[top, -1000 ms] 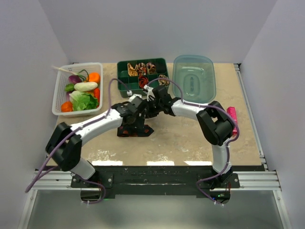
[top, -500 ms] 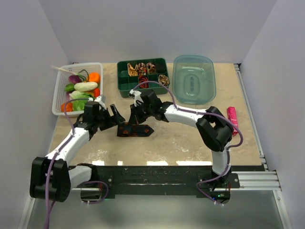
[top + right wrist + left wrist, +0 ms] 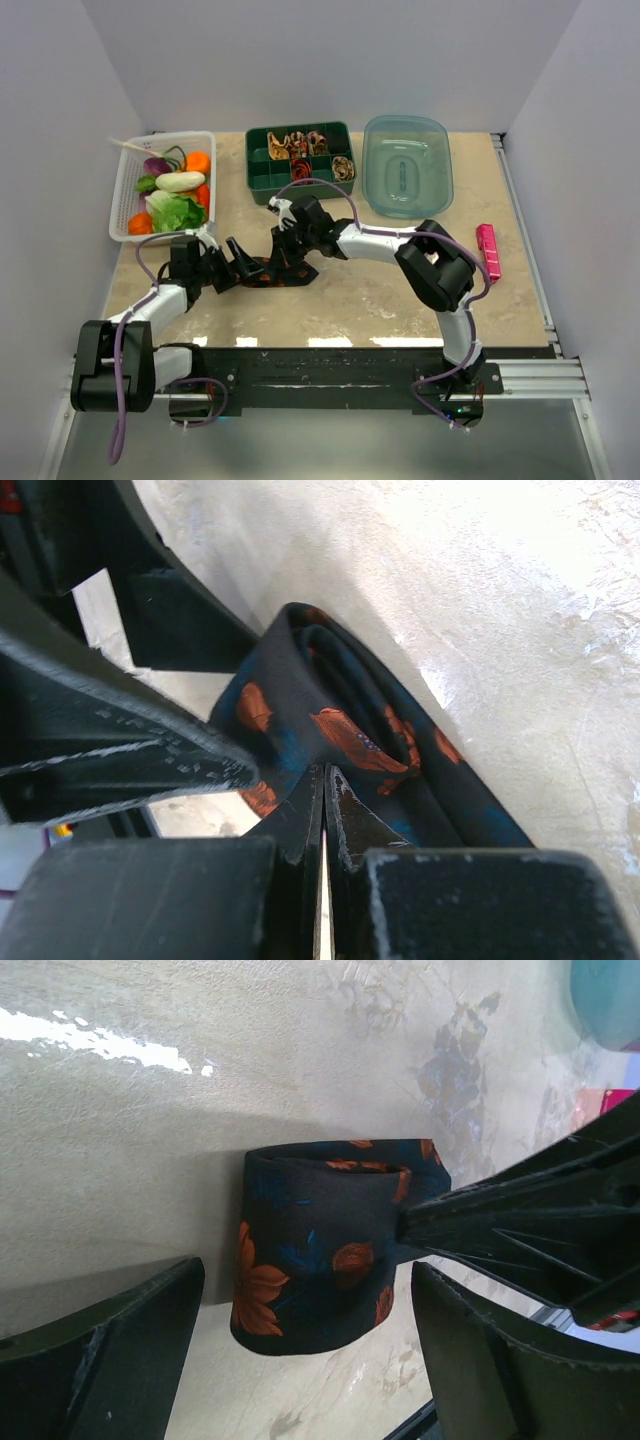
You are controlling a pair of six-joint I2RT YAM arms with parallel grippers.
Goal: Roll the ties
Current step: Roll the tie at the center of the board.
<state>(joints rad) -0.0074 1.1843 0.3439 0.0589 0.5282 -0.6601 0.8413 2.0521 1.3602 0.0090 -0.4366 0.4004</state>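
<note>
A dark tie point(image 3: 283, 272) with orange-red flowers lies folded into a short thick roll on the table; it also fills the left wrist view point(image 3: 320, 1245) and the right wrist view point(image 3: 345, 715). My left gripper point(image 3: 240, 262) sits low at the roll's left end, open, its fingers point(image 3: 100, 1355) either side of the roll without touching it. My right gripper point(image 3: 287, 250) is shut, with no cloth between its fingers, and its tips point(image 3: 325, 772) press on the roll from the other side. Several rolled ties point(image 3: 300, 143) in tan, red and dark sit in a green divided box point(image 3: 258, 160).
A white basket point(image 3: 125, 190) of toy vegetables stands at the back left. At the back right lies a teal plastic tub point(image 3: 407, 165). A small pink bar point(image 3: 487, 250) lies near the right edge. Purple cables run along both arms.
My left arm swung out to the left and pulled back, and its gripper now sits low at the tie's left end. The right gripper shifted left. The tie shifted slightly left.
</note>
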